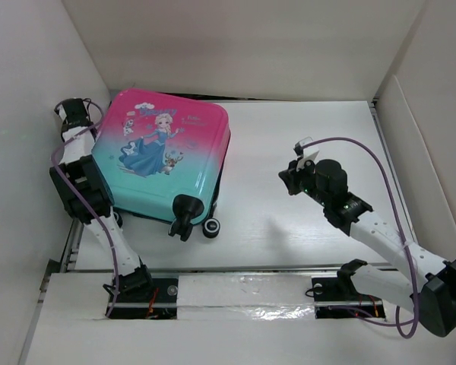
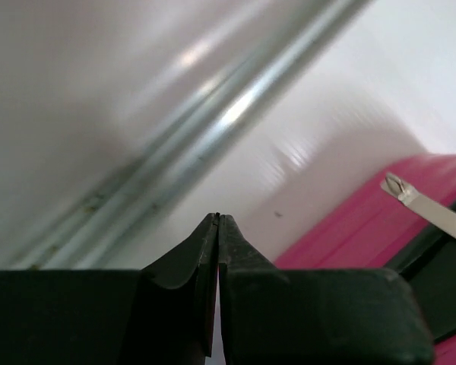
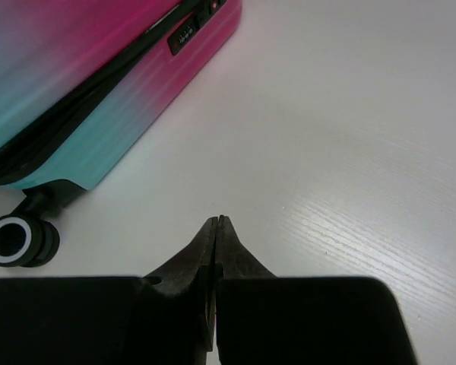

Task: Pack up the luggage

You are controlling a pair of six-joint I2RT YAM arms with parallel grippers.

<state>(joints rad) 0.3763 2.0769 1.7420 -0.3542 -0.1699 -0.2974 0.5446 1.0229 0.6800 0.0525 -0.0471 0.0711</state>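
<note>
The luggage [image 1: 163,156] is a small pink-to-teal suitcase with a cartoon princess. It lies closed and flat at the left of the table, its black wheels [image 1: 190,213] toward me. My left gripper [image 1: 97,108] is shut and empty by the suitcase's far left corner, near the side wall. In the left wrist view its tips [image 2: 218,217] sit just left of the pink shell [image 2: 365,228], with a metal zipper pull [image 2: 422,209] beyond. My right gripper [image 1: 286,179] is shut and empty above the bare table, right of the suitcase. The right wrist view [image 3: 217,220] shows the suitcase's side [image 3: 99,91] and one wheel [image 3: 15,239].
White walls enclose the table on the left, back and right. A metal rail [image 2: 213,129] runs along the foot of the left wall. The white tabletop [image 1: 304,137] stretches to the right of the suitcase.
</note>
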